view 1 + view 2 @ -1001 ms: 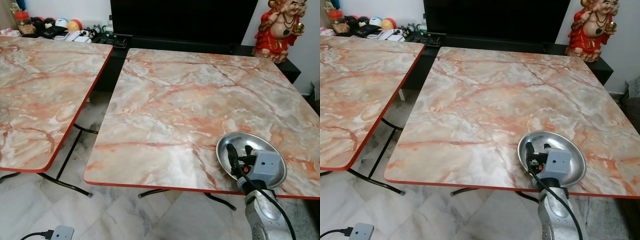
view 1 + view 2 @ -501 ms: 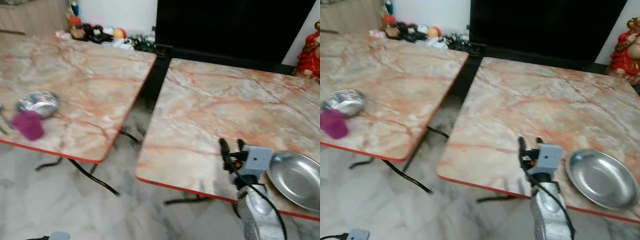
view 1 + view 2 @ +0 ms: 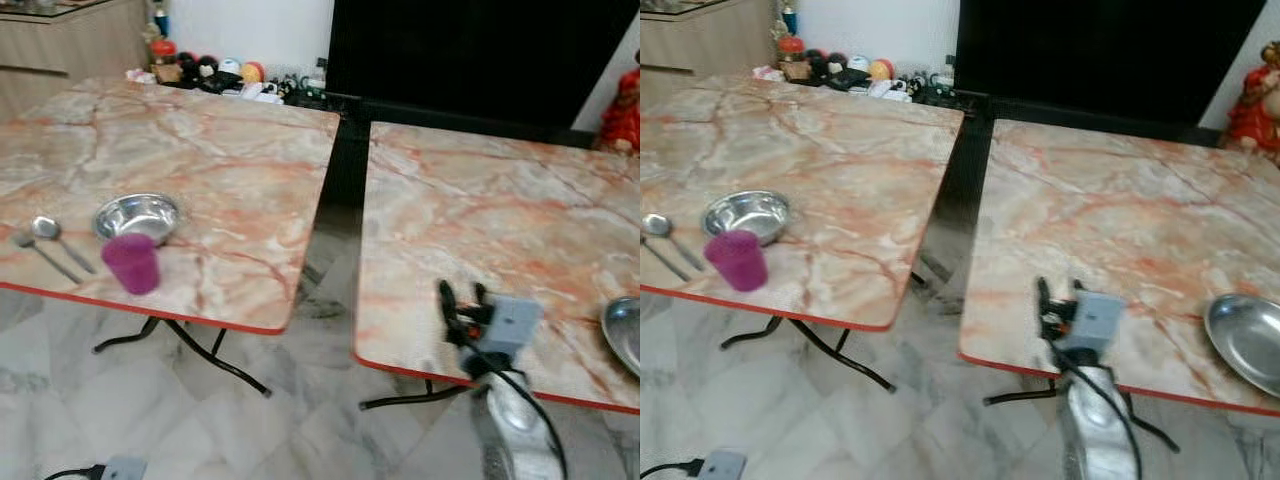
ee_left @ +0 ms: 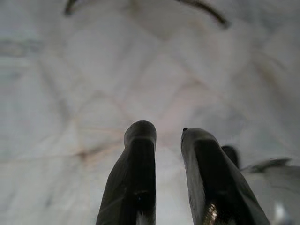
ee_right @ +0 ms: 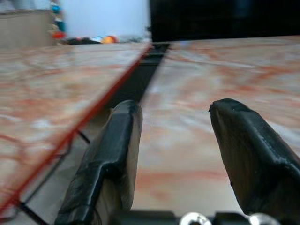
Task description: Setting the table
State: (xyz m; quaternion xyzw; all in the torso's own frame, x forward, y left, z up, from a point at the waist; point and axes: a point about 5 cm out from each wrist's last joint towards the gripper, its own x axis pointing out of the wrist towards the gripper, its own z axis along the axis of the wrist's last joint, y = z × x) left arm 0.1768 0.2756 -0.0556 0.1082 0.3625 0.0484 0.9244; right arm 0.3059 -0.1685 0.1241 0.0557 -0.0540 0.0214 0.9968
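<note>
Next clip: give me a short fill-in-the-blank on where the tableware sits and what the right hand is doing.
The purple cup stands right in front of the steel ____.
The spoon lies on the ____ table.
The right hand is open and holds ____.
The steel plate rests on the ____ table.

Missing: bowl; left; nothing; right

No text, label, brand, number or sign can be read anywhere in these pictures; everything is too blurred.
</note>
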